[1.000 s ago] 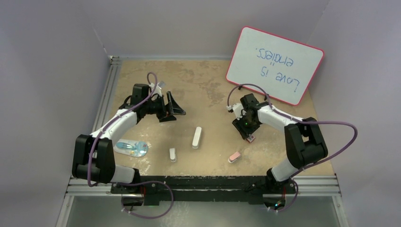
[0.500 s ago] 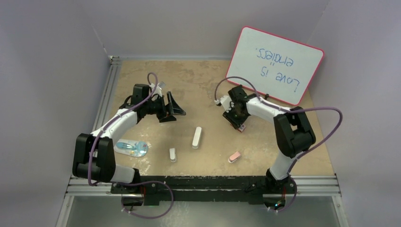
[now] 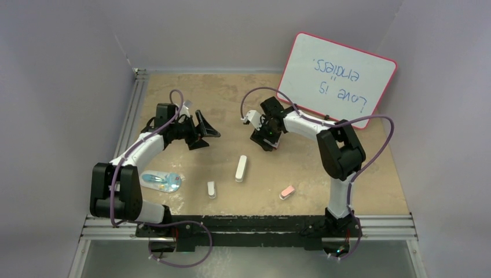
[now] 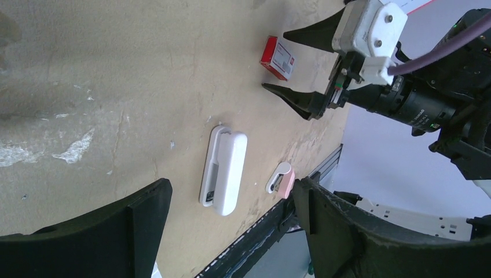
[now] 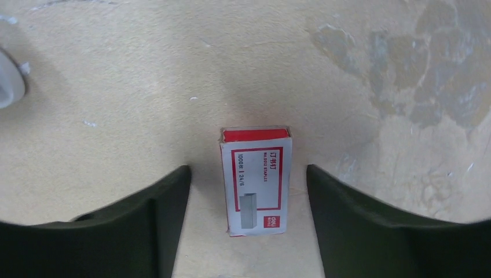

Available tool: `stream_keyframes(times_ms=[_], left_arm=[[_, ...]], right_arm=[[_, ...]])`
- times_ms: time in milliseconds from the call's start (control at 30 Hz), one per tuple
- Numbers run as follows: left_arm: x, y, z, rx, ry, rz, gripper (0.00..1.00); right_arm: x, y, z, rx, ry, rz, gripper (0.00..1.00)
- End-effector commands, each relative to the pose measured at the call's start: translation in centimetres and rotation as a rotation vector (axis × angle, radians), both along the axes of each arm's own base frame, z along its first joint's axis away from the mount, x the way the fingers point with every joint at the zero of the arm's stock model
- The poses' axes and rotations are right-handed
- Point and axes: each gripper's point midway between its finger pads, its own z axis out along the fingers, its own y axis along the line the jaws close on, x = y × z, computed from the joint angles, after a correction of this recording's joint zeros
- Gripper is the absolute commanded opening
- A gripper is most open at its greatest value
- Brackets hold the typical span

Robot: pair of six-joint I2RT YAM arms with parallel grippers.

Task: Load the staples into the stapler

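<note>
The box of staples (image 5: 255, 180) lies flat on the tan counter (image 5: 116, 87), label up, between the two fingers of the right pincer (image 5: 247, 169). That pincer is spread, with a gap on either side of the box, so neither finger touches it. The box is red with a white label framed in red. The label carries a line of Chinese characters, the word "STAPLES", "1000K" and "24/6", a grey drawing of a staple strip, and a small red logo square too fine to read. The strips themselves do not show.

The left pincer (image 3: 206, 134) hangs over the left half of the counter, spread wide and holding nothing. In its wrist view a long white oblong object (image 4: 224, 171) lies nearer the front, and the small pink stapler (image 4: 282, 176) lies beyond it by the counter's front edge, well apart from the box. A small white piece (image 3: 211, 189) and a clear blue blister pack (image 3: 162, 182) also lie near the front. A red-framed whiteboard (image 3: 337, 79) leans at the back right. Its blue handwriting is upside down from above and reads "Love is", then what looks like "endless."
</note>
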Motion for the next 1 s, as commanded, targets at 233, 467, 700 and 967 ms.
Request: stream_keyframes(times_ms=[233,467,700,967], left_arm=[[1.2,0.8,2.3,0.053,-0.087,0.037,0.78],[1.4,1.6,3.1,0.113,-0.130,0.048,0.77],[2.3,2.1,3.6,0.156,-0.173,0.052,0.77],[4.3,1.0,4.8,0.096,-0.201,0.028,0.77]], right_arm=[[2.3,2.6,11.1,0.369,-0.213,-0.043,0.99],[6.5,-0.1,16.5,0.520,-0.342,-0.567,0.99],[8.6,-6.4,12.9,0.420,-0.385,-0.890,0.99],[6.7,-5.2,14.4,0.445,-0.475,-0.635,0.84]])
